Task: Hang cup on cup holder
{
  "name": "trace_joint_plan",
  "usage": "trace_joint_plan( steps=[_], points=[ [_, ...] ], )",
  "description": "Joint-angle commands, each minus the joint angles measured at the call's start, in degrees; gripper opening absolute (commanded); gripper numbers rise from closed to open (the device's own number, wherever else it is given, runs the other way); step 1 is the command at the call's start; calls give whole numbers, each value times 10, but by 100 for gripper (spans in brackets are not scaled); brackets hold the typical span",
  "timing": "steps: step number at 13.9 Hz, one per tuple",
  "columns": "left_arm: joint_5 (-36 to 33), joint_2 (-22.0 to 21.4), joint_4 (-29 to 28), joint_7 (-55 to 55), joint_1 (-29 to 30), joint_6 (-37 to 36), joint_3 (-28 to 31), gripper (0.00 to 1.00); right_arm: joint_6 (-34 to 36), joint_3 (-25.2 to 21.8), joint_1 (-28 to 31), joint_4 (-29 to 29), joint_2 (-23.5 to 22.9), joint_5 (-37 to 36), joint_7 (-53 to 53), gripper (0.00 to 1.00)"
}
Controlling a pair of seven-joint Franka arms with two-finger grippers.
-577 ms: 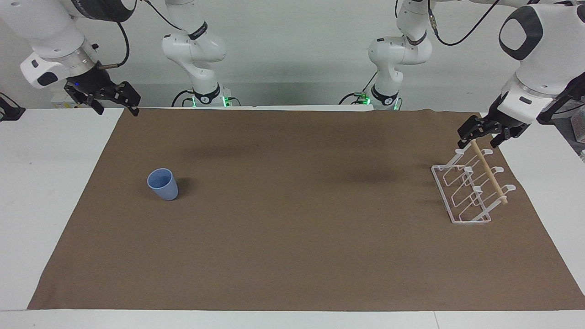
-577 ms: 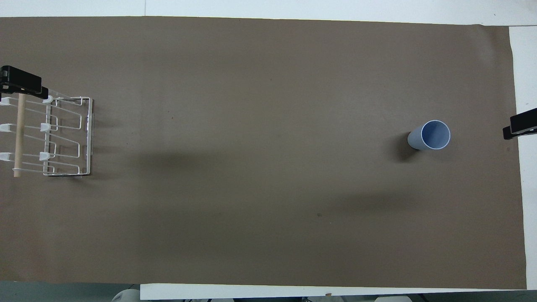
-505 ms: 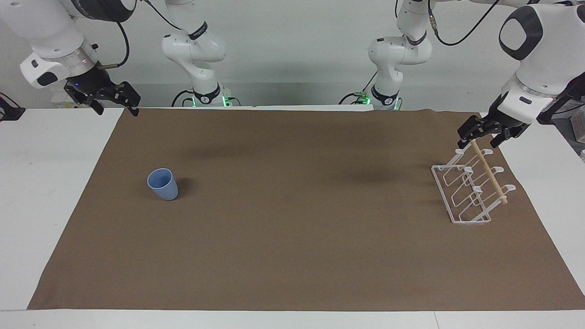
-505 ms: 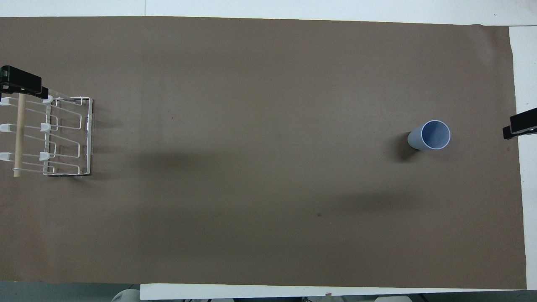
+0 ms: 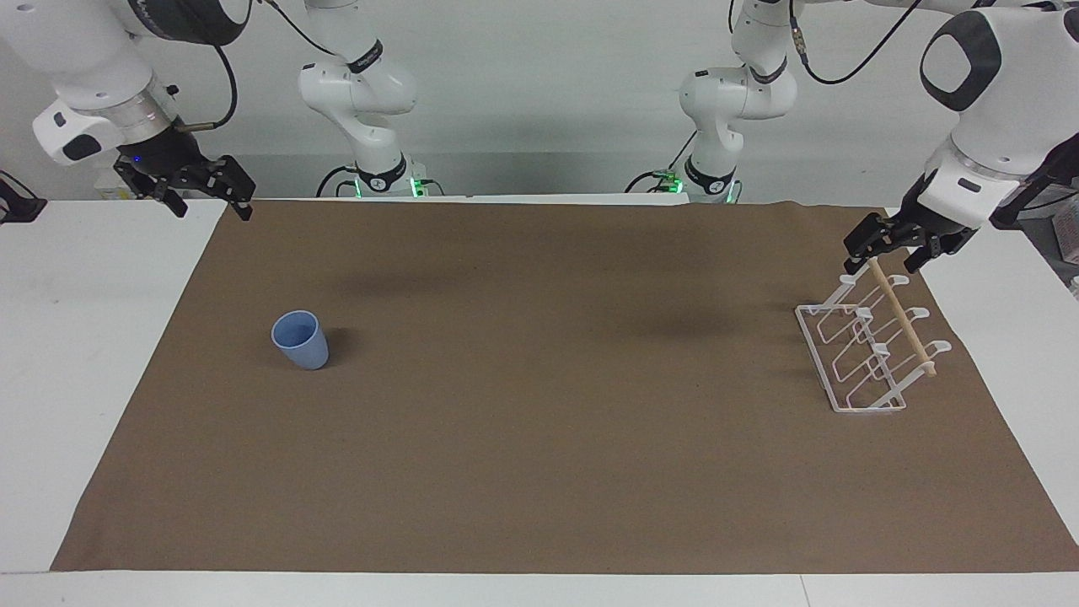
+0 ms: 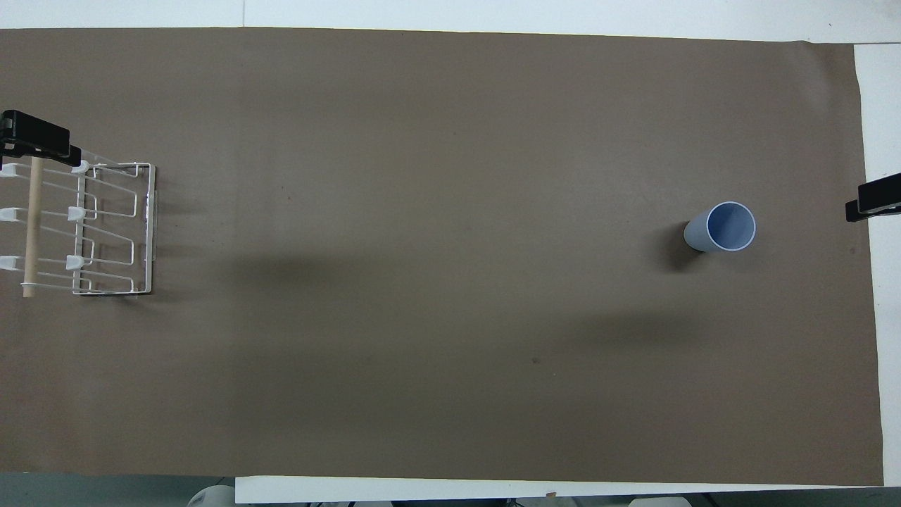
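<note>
Upright blue cup (image 5: 300,339) stands alone; right gripper (image 5: 205,190) spread, left gripper (image 5: 885,247) seemingly spread over cup holder (image 5: 868,346).

Upright cup (image 6: 725,228) on brown mat (image 6: 436,296) — cup holder (image 6: 84,229) well apart.

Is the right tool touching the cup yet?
Apart. The facing view shows the right tool raised over the table's edge, with bare brown mat between it and the upright cup.

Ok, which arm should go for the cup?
Right, probably. The cup stands upright at the right arm's end of the table; the right gripper is open, while the left gripper hovers over the cup holder.
</note>
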State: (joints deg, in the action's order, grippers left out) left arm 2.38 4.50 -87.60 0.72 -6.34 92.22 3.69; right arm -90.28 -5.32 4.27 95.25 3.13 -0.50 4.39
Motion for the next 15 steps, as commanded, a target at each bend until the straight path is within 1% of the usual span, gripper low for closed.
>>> trace_joint_plan(
  steps=[1,5,7,9,11,12,13,14,15],
  points=[
    [-9,-19,-20,-3,0,2,1,100,-107,1,11,114,27,7,35,100],
    [-9,-19,-20,-3,0,2,1,100,-215,1,13,180,-26,14,41,100],
    [-9,-19,-20,-3,0,2,1,100,-268,1,14,230,-29,15,82,100],
    [-9,-19,-20,-3,0,2,1,100,-327,1,19,267,-44,16,88,95],
    [-9,-19,-20,-3,0,2,1,100,-359,2,17,271,-72,16,86,89],
    [-9,-19,-20,-3,0,2,1,100,-365,2,17,273,-79,16,87,84],
    [-9,-19,-20,-3,0,2,1,100,-365,2,17,275,-79,16,88,76],
    [-9,-19,-20,-3,0,2,1,100,-365,2,17,275,-82,16,89,58],
    [-9,-19,-20,-3,0,2,1,100,-365,2,17,275,-86,16,89,46]
  ],
)
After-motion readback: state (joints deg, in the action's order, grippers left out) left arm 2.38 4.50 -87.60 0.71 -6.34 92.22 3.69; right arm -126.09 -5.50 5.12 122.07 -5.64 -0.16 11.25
